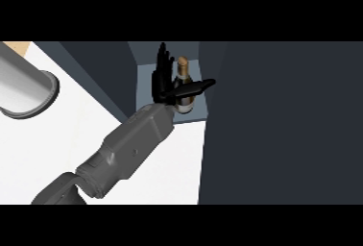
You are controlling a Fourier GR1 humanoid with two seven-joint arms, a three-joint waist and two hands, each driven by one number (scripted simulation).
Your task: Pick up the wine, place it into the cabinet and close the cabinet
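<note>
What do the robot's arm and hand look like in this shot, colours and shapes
One arm shows: a grey forearm of blocky, boxy segments with rounded edges, narrowing toward a darker grey joint near the lower edge. At its end sits a black hand with slim black fingers and a thumb. No cables, markings or sleeves are visible.

No text, brand, number or sign can be read anywhere in this view. The dark glass wine bottle with a gold foil neck (pixel 184 81), standing in the open grey-blue cabinet (pixel 145 72), carries a pale label band near its base, but no lettering shows on it.
</note>
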